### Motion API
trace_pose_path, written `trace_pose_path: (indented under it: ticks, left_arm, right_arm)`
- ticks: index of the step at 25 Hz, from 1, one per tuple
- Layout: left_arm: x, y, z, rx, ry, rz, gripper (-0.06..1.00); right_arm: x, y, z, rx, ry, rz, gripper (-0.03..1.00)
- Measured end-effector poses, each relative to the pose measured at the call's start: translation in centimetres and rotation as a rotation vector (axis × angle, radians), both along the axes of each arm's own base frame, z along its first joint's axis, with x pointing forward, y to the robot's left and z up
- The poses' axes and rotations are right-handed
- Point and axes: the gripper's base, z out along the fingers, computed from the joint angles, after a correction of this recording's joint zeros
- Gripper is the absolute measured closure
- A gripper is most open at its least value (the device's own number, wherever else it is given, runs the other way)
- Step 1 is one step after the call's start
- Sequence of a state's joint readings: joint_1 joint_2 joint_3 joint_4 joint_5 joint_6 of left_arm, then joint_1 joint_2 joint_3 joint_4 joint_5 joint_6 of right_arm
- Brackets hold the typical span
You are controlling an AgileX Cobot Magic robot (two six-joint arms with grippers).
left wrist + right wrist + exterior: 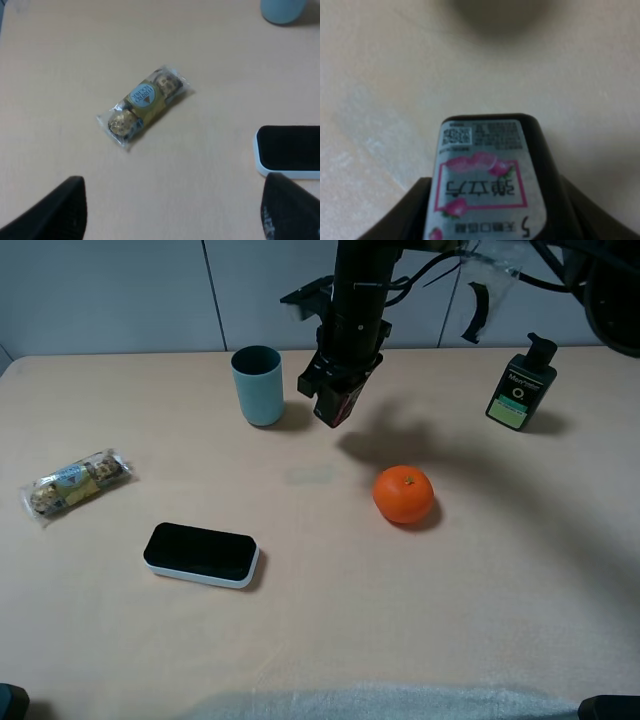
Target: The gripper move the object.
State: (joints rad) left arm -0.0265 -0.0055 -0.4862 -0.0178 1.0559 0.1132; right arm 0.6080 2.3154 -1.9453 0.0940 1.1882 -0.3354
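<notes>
The right tool (338,400) is closed on the small black rectangular box (485,180) with a pink and white label. It grips the box from two sides, as the right wrist view shows. In the high view the box hangs in this tool above the light beige table (450,600) and does not touch the surface; a shadow lies on the table beside it. The box is near the teal cylindrical cup (258,385), between this cup and the round orange fruit (404,493), and it touches neither of them.

The left tool (172,210) is wide open and holds nothing. It is held high and well back from the clear plastic packet of gold-wrapped chocolates (145,105) and the flat black-and-white case (290,150).

I judge that the first part of the task is done: the box is grasped and lifted. What is left is to carry it to another place, to lower it on the table and to let it go. The task does not say where, so I cannot tell the goal. There is free table in front of the orange fruit, and the black-and-green pump bottle (520,385) stands well apart at the far side
</notes>
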Motion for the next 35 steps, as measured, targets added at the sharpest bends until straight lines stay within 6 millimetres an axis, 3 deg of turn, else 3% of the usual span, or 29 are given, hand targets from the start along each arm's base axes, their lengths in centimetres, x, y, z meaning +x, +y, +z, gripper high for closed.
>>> trace_pose_path:
  ticks: [5,16,35]
  left_arm:
    - [0.0,0.0,0.0,0.000,0.000,0.000,0.23]
    - [0.0,0.0,0.0,0.000,0.000,0.000,0.23]
    - [0.0,0.0,0.0,0.000,0.000,0.000,0.23]
  right_arm:
    - [0.1,0.1,-0.3,-0.011,-0.013,0.024,0.61]
    - [-1.0,2.4,-3.2,-0.027,-0.010,0.107,0.61]
    - [-0.7,2.7,-3.1,-0.010,-0.040,0.112,0.61]
